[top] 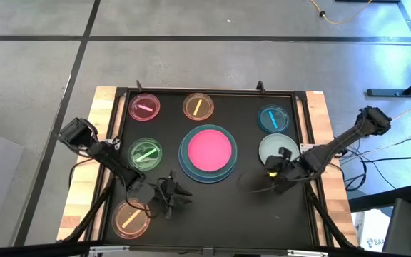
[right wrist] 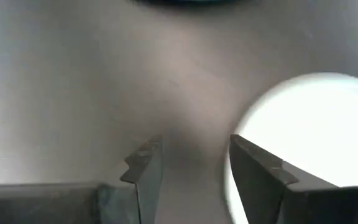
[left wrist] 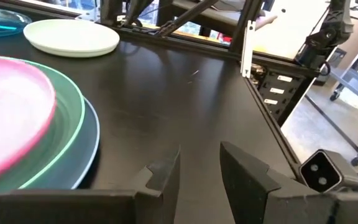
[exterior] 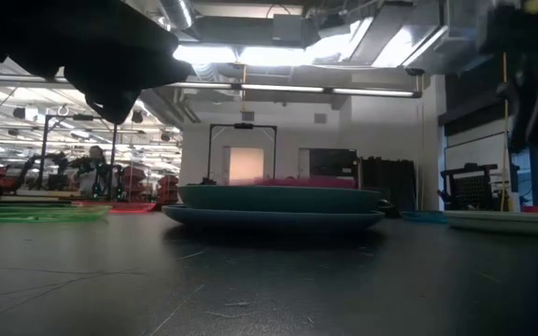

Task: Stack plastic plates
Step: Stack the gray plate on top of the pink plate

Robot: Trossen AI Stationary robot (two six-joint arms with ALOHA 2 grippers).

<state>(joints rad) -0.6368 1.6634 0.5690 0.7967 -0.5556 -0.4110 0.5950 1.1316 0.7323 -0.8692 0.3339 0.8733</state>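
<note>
A hot-pink plate point(top: 208, 148) lies on a teal plate and a light-blue plate point(top: 184, 163), stacked at the table's middle; the stack also shows in the low view point(exterior: 274, 207). A white plate point(top: 271, 146) lies flat to the stack's right. Small translucent plates lie flat around them: pink point(top: 145, 107), orange point(top: 198, 106), cyan point(top: 273, 118), green point(top: 145, 153) and another orange point(top: 131, 219). My left gripper point(top: 179, 194) point(left wrist: 199, 149) is open and empty near the stack's near edge. My right gripper point(top: 271, 175) point(right wrist: 194, 140) is open, pointing down beside the white plate's near rim point(right wrist: 247, 143).
The black mat point(top: 220, 214) has bare room between the two grippers at the near side. Wooden table edges point(top: 84, 178) and a dark frame rail point(left wrist: 253, 106) border the mat. Cables lie on the floor at the right.
</note>
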